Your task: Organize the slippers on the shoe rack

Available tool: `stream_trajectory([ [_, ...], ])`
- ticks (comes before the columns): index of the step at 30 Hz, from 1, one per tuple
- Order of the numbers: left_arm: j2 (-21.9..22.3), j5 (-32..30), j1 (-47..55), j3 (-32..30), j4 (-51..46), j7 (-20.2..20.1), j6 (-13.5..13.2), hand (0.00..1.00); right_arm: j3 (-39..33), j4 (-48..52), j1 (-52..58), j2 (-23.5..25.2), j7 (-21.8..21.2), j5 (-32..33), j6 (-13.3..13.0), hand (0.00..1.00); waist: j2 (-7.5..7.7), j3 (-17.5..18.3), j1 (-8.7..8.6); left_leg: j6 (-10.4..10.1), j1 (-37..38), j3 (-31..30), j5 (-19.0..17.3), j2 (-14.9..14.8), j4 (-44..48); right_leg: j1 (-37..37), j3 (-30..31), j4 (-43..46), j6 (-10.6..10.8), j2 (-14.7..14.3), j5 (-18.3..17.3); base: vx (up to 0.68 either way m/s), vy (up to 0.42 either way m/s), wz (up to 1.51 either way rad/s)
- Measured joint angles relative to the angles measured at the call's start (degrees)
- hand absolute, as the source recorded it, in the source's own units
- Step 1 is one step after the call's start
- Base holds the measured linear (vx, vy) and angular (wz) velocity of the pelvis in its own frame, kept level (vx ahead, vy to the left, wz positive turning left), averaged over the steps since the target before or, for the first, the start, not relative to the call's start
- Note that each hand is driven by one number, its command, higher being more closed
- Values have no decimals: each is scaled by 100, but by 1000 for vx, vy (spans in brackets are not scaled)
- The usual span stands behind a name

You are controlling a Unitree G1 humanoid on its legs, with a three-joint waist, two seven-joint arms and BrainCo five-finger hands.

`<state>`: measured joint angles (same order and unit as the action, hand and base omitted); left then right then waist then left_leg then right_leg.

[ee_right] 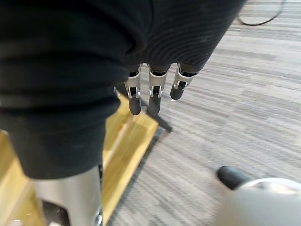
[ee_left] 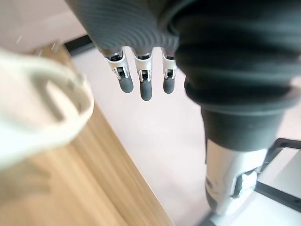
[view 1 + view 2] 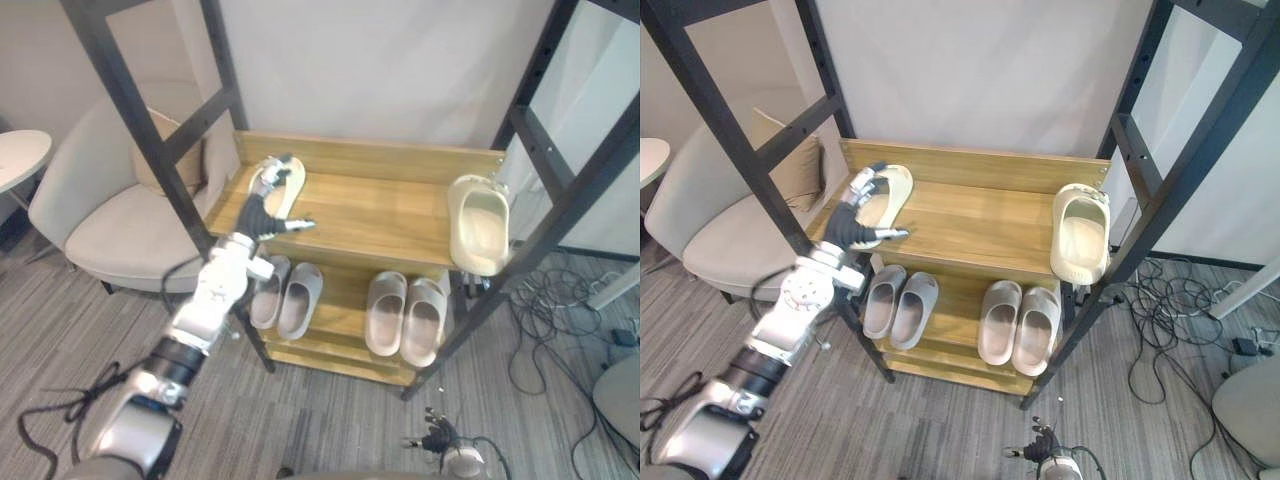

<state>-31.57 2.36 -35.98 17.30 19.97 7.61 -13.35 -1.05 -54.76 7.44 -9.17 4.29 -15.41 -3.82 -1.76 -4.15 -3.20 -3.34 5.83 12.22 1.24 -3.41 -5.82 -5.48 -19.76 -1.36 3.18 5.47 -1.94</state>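
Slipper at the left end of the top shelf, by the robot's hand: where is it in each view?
Left eye view: slipper upper left of centre, by the left hand.
Right eye view: upper left, shelf end.
Left wrist view: pale shape beside the fingers.
Right wrist view: faces the floor instead.
Landmark: wooden top shelf.

Head eyes: high up, looking down; both share the shoe rack (image 3: 380, 215) and floor (image 3: 330, 420).
Left wrist: very close, along the left hand (image 2: 146, 87) toward the wall (image 2: 155, 141).
Right wrist: close, along the right hand (image 1: 154, 96), facing the floor.
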Motion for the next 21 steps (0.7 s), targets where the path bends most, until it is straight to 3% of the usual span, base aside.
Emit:
stream_trajectory([
  [9, -902, -252, -1166, 0, 906, 2, 111, 0, -319, -2, 191, -12, -116, 76, -32, 0, -182, -115, -167, -4, -251, 126, 2, -6, 7, 355, 251, -6, -23, -27, 92, 16, -2, -16],
  [13, -1027, -421, -1488, 19, 1128, -7, 145, 0, -327, 10, 171, -24, -121, 197, -82, 0, -224, -168, -238, -4, -447, 136, 1, -3, 101, 518, 291, 21, -38, -13, 103, 2, -4, -5],
  [16, -1214, -644, -1764, 195, 1516, -27, 197, 0, -331, 128, 168, -88, -128, 207, -129, 0, -349, -257, -261, -4, -618, 203, 1, -23, 142, 789, 441, 134, -60, -12, 116, -28, 1, -18],
  [21, -1417, -1020, -1937, 298, 1578, -39, 256, 0, -327, 348, 167, -77, -152, 242, -142, 0, -349, -387, -301, 18, -817, 248, -16, -67, 225, 1078, 636, 224, -92, -30, 157, -55, -1, -23],
])
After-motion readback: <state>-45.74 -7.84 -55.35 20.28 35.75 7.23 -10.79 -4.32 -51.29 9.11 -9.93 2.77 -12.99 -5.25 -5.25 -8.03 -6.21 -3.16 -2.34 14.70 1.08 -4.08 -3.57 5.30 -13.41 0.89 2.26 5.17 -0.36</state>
